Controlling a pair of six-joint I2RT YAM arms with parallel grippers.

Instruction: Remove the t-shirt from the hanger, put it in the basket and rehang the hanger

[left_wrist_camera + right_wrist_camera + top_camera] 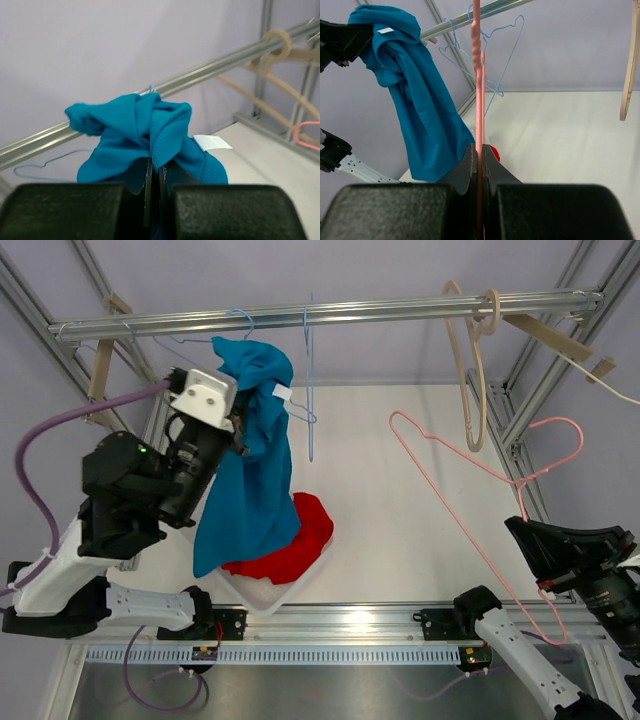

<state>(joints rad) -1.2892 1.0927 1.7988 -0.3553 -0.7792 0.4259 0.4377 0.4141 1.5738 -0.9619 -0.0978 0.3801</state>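
Observation:
The blue t-shirt (250, 480) hangs in the air by its bunched collar, below the rail. My left gripper (240, 435) is shut on that collar; in the left wrist view the ribbed fabric (160, 142) is pinched between the closed jaws of the gripper (155, 172). The pink wire hanger (450, 455) is bare and apart from the shirt, off to the right. My right gripper (525, 535) is shut on its wire; in the right wrist view the hanger (478, 75) runs straight up out of the closed gripper (479, 150), with the t-shirt (420, 115) to its left.
A metal rail (320, 315) crosses the back, carrying blue wire hangers (310, 380) and wooden hangers (470, 370). Under the shirt, a white bin (265, 592) holds a red garment (300, 535). Frame posts stand at both sides.

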